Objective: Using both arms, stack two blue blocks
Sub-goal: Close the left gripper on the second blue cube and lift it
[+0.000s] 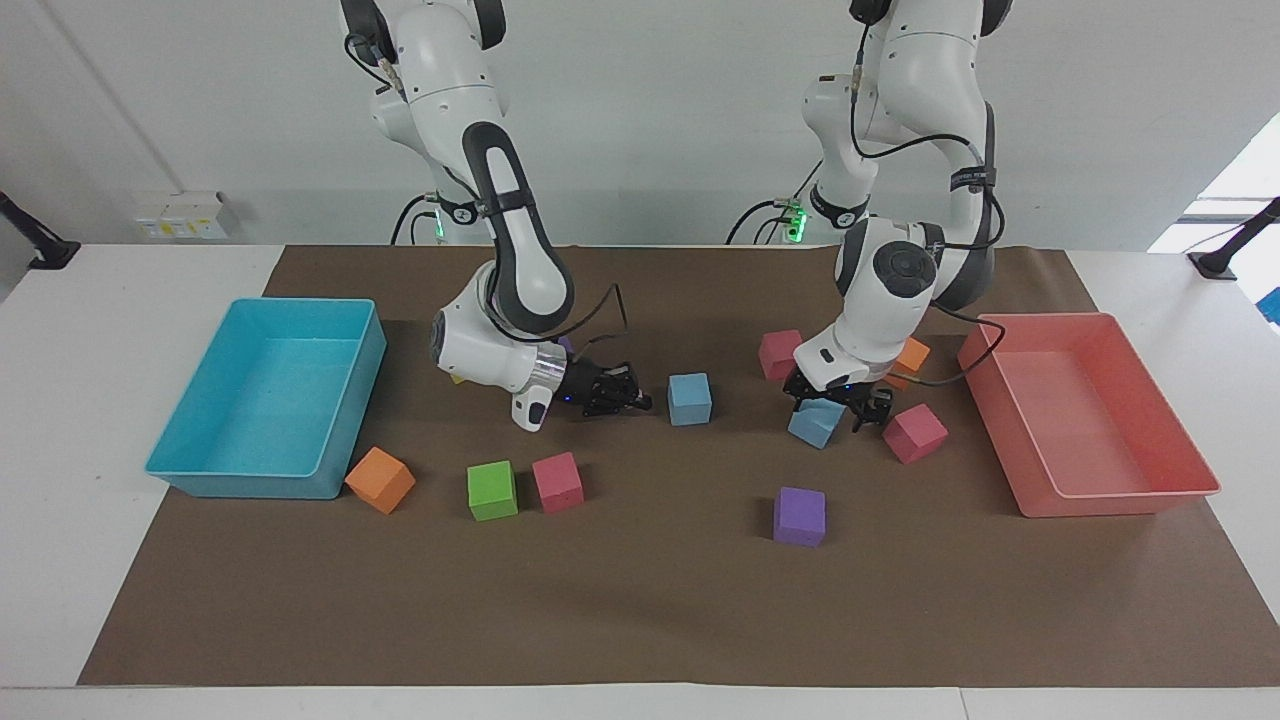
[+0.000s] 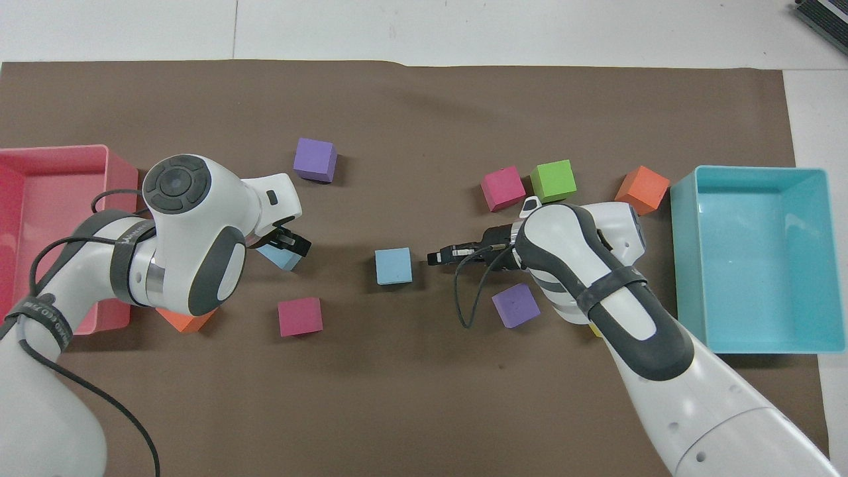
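Two arms at work over a desk (image 1: 660,610) strewn with coloured cubes. The left hand (image 1: 838,408) points down with its fingers spread wide astride one blue block (image 1: 815,424), which sits tilted on the desk, just beside a pink cube (image 1: 914,433) toward the left arm's end; whether the fingers touch the block cannot be told. The right hand (image 1: 628,396), fingertips together and gripping nothing, lies low and slants downward, pointing at the second blue block (image 1: 689,398), close to it but apart. That block rests flat at mid-desk, between the two hands. A turquoise tray (image 1: 330,440) and a pink tray (image 1: 1040,480) flank the scene.
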`<act>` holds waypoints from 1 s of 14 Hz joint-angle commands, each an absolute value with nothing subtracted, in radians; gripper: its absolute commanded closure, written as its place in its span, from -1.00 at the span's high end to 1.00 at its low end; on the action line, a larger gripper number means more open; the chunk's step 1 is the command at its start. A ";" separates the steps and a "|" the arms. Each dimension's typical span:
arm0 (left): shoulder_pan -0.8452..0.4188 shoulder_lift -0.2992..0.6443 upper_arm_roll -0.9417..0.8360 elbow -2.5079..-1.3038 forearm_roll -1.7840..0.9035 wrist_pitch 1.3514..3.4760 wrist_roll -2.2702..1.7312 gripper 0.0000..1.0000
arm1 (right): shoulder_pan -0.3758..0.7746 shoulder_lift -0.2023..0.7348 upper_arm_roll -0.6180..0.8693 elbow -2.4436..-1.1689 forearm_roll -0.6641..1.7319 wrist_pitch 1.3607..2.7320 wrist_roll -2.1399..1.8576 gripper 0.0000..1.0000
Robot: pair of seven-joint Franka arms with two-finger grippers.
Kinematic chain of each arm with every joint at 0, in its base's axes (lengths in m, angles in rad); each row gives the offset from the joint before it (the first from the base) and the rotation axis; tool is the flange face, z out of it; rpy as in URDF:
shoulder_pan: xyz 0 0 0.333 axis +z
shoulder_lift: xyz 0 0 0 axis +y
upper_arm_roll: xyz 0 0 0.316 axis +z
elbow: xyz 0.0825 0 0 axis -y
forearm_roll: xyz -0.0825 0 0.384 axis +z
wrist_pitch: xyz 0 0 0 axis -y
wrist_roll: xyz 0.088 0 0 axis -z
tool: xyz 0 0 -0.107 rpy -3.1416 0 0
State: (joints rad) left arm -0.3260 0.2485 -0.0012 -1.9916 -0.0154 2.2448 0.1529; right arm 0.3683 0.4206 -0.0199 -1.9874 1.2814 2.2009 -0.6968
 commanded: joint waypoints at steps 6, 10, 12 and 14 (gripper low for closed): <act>-0.342 0.236 0.015 -1.960 -0.014 2.233 0.166 1.00 | 0.374 0.422 -0.015 -1.996 1.315 2.224 -0.741 -1.00; -0.342 0.224 0.014 -1.991 -0.014 2.238 0.173 1.00 | 0.377 0.422 -0.015 -2.000 1.315 2.227 -0.741 -1.00; -0.344 0.230 0.014 -2.000 -0.014 2.250 0.212 1.00 | 0.380 0.422 -0.015 -2.000 1.315 2.240 -0.739 -1.00; -0.344 0.227 0.014 -2.011 -0.014 2.250 0.215 1.00 | 0.380 0.422 -0.015 -2.000 1.315 2.240 -0.739 -1.00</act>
State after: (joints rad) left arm -0.3273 0.2457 -0.0002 -1.9807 -0.0153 2.2447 0.1953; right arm 0.3780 0.4210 -0.0199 -1.9907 1.2814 2.2194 -0.6970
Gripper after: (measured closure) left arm 0.000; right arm 0.991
